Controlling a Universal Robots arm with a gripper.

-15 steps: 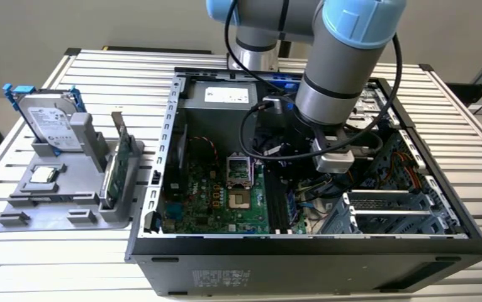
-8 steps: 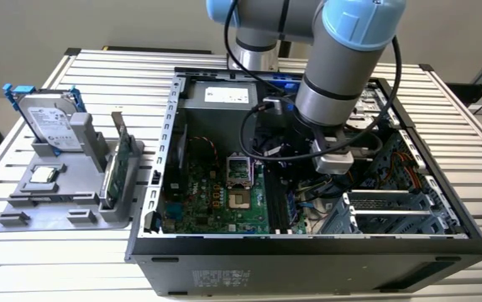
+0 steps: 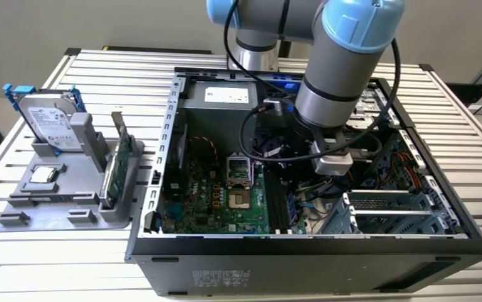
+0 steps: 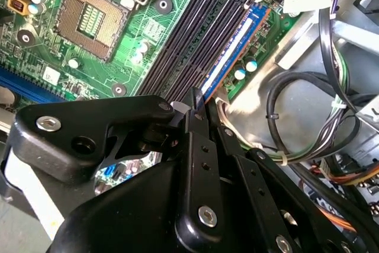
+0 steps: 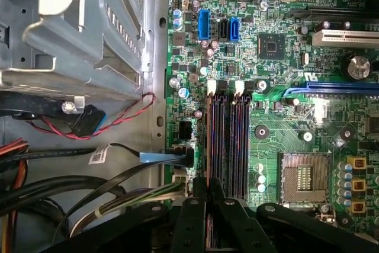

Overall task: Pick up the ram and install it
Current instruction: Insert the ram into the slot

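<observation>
The ram (image 4: 235, 48) is a thin blue stick with a white label. It stands on edge in the outermost of the long black motherboard slots (image 4: 189, 39), on the side nearest the cables. In the first wrist view the ram (image 5: 208, 140) shows edge-on as a slim dark bar. My gripper (image 4: 195, 106) is shut on its near end, one black finger pressed on each face. From the other camera the gripper (image 5: 208, 189) sits right over that slot. My arm (image 3: 341, 82) reaches down into the open computer case (image 3: 308, 242).
A bundle of black cables (image 4: 308, 105) and a metal drive cage (image 5: 77, 34) lie close beside the slots. The bare CPU socket (image 5: 302, 176) is on the slots' other side. Outside the case, a grey holder (image 3: 65, 214) carries a hard drive (image 3: 52, 123) and a tall green card (image 3: 117, 173).
</observation>
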